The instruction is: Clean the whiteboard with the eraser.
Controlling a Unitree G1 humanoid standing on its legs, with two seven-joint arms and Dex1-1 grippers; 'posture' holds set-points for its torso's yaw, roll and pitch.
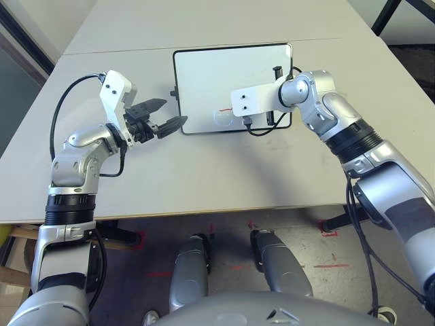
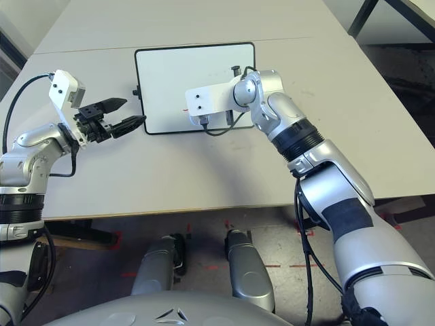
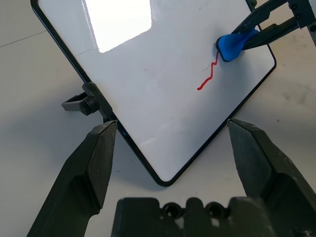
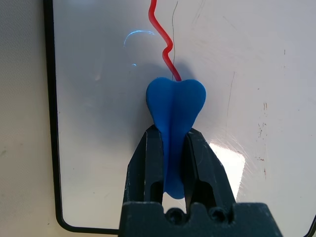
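The whiteboard (image 1: pixel 231 75) lies flat on the table's middle, black-framed, with a red squiggly mark (image 3: pixel 208 76) near its front edge. My right gripper (image 4: pixel 174 132) is shut on the blue eraser (image 4: pixel 175 113), whose end rests on the board at one end of the red mark (image 4: pixel 165 39). From the left wrist view the eraser (image 3: pixel 232 45) shows pinched between the right fingers (image 3: pixel 261 30). My left gripper (image 1: pixel 172 112) stands open just off the board's front left corner, next to the knob (image 3: pixel 81 103) on its short side, holding nothing.
The grey table (image 1: pixel 204 176) has a seam running across behind the board and its front edge close to my body. A black cable (image 1: pixel 262 129) loops from my right wrist over the board's front edge. Black furniture legs (image 1: pixel 387 13) stand beyond the far right corner.
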